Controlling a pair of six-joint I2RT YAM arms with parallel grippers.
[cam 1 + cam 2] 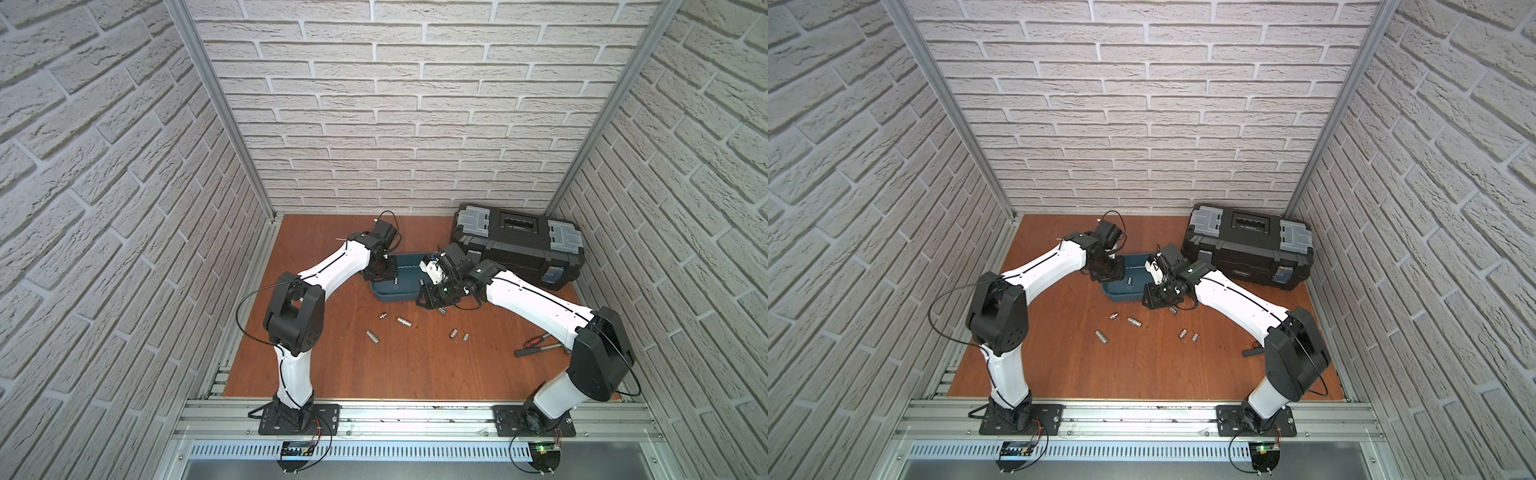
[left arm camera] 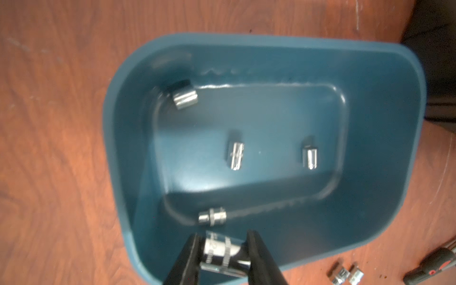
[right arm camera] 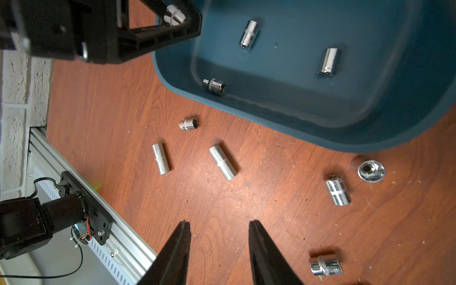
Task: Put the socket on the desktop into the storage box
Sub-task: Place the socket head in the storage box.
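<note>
**Left pincer** (image 2: 223, 240), jaws narrowly parted, clamps a socket (image 2: 220, 251) over one end of the teal storage box (image 2: 271, 40), where four sockets (image 2: 235, 155) lie. **Right pincer** (image 3: 219, 225) stands open and empty over the bench (image 3: 111, 111); loose sockets (image 3: 222, 162) lie there beside the box.

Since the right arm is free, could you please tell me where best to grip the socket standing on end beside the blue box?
Probably grip the upright socket across its round outer wall, coming straight down from above: it stands open end up, with its sides exposed. Mind the lying socket close by.
</note>
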